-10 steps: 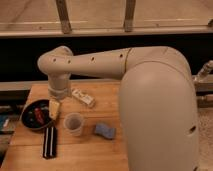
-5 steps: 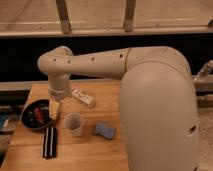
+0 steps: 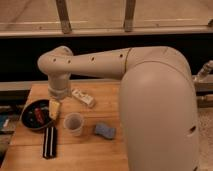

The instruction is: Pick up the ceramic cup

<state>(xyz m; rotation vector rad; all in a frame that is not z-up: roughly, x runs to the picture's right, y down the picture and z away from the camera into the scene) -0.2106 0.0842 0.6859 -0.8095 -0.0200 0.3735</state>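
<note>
Hanging off the arm's wrist near the bench's (image 3: 90, 152) left edge, the gripper (image 3: 54, 108) sat over the right rim of the dark bowl (image 3: 31, 116). Couldn't tell whether it was apart or closed; it held nothing visible.

The ceramic cup (image 3: 74, 123) stood upright toward the front-left part of the bench, just beside the bowl and below-right of the gripper, not touching it. The blue sponge (image 3: 105, 131) lay near the cup, toward the front edge. A white packet-like item (image 3: 83, 97) lay nearer the back edge. A black strip (image 3: 49, 141) lay by the front-left corner. Red bits were in the bowl.
</note>
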